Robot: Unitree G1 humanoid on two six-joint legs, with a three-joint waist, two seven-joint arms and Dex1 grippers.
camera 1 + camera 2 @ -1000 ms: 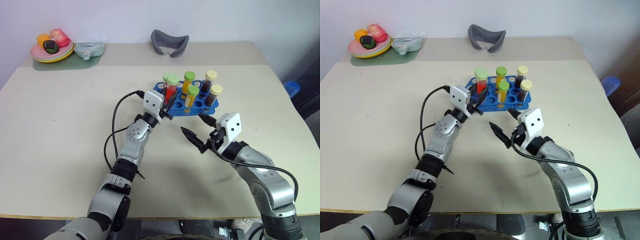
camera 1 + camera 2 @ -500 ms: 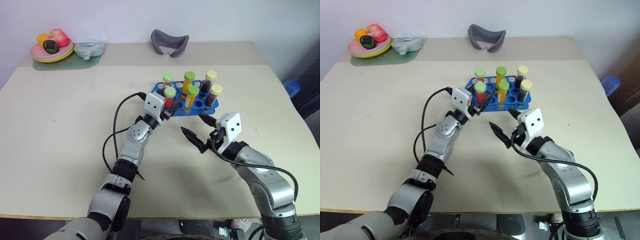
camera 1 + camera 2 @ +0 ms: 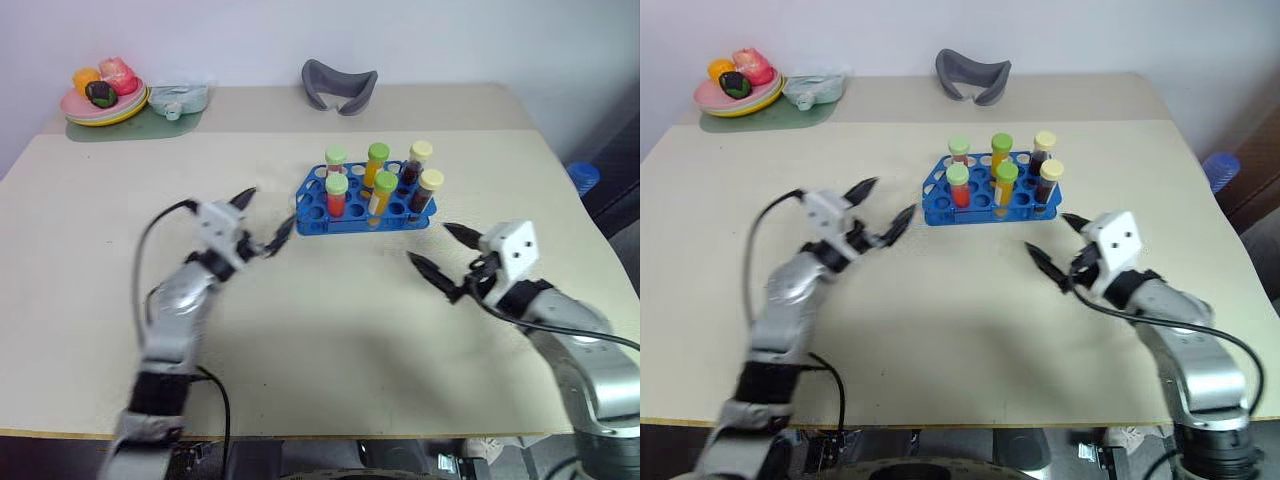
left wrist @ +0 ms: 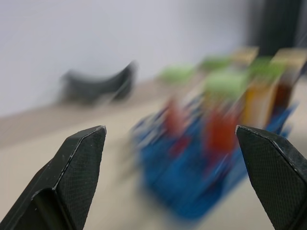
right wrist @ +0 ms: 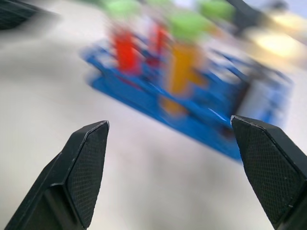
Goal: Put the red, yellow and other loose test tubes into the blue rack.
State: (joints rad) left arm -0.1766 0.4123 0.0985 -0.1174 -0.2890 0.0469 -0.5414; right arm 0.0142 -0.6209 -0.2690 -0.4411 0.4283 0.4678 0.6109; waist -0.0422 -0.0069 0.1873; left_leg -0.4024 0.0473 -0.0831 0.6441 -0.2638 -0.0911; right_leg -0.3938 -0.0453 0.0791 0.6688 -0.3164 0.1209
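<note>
Landmark: blue rack (image 3: 362, 205), standing on the beige table (image 3: 90, 300), a little right of the table's middle.

1. Plate (image 3: 100, 108) of toy fruit: far back corner, well to the left of the rack.
2. Pale green item (image 3: 178, 98): just beside the plate, on the rack's side of it, resting on a green mat (image 3: 120, 127).
3. Left gripper (image 3: 262, 222): to the left of the rack, near its left end but apart from it, above the tabletop. Fingers spread wide, nothing between them; the left wrist view shows both black fingers (image 4: 72, 172) far apart with the rack blurred beyond.
4. Grey curved object (image 3: 340, 85): behind the rack, at the table's back edge.
5. Rack contents: six capped tubes, all upright in its holes. Two green-capped red tubes (image 3: 337, 195) at the left end; two green-capped yellow tubes (image 3: 383, 195) in the middle; two yellow-capped dark tubes (image 3: 428, 192) at the right end. Several holes on the left side are unfilled.
6. Right gripper (image 3: 440, 260): in front of the rack and to its right, near its right end, not touching it. Fingers spread wide, holding nothing; the right wrist view shows both fingers (image 5: 84, 167) apart with the rack beyond.
7. Blue object (image 3: 583, 177): off the table, well to the right of the rack.
</note>
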